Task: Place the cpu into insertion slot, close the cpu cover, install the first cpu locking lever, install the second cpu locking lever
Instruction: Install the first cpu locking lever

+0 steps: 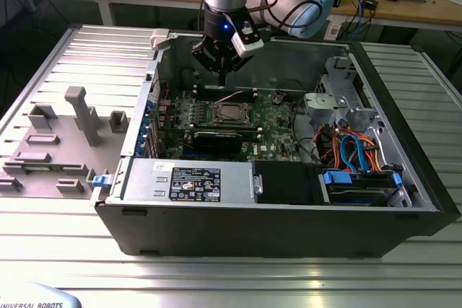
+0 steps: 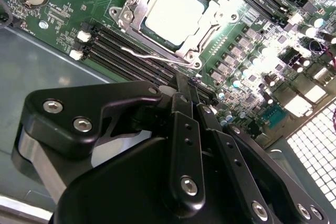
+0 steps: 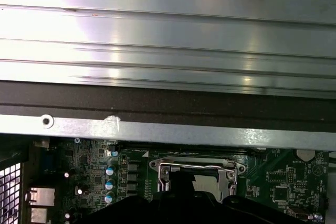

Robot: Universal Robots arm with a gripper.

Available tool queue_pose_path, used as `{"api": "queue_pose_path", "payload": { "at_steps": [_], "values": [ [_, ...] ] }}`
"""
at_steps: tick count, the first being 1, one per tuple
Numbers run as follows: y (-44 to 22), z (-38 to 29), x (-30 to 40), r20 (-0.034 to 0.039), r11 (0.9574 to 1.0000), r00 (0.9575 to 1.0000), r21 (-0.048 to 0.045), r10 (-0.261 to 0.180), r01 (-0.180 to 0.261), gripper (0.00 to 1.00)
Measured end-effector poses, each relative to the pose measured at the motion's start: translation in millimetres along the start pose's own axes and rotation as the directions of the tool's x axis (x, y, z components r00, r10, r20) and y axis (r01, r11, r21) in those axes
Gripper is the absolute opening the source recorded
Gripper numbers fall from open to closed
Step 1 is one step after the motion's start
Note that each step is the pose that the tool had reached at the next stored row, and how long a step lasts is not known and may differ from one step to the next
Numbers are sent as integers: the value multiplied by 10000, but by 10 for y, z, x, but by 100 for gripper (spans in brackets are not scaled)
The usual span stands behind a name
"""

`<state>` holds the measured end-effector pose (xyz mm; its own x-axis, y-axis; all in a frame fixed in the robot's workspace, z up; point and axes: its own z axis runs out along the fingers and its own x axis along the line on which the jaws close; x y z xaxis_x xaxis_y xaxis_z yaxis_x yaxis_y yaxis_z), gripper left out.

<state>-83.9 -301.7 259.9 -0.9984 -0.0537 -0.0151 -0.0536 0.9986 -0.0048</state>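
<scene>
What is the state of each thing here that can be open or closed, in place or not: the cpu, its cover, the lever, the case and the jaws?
cpu: seated in the insertion slot, metal top facing up.
cpu cover: closed flat around the cpu.
locking lever: a wire lever stands up at an angle from one corner of the socket; not latched.
computer case: side panel off, inside exposed.
gripper: above the socket, jaws together, holding nothing.
</scene>
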Motion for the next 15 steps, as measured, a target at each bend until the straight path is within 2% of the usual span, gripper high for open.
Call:
{"api": "queue_pose_path", "payload": {
  "at_steps": [2,4,8,11,12,15],
  "values": [
    [-17,18,-26,-1,10000,10000,-28,0,0,11],
    [-65,55,-54,8,9998,10000,-181,16,-16,11],
    [-79,87,-63,13,9994,9999,-305,169,-168,11],
    [-78,105,-63,24,9972,9996,-691,291,-289,11],
    [-78,107,-63,26,9968,9995,-737,299,-297,11],
    [-79,107,-63,25,9968,9995,-740,304,-301,11]
  ]
}}
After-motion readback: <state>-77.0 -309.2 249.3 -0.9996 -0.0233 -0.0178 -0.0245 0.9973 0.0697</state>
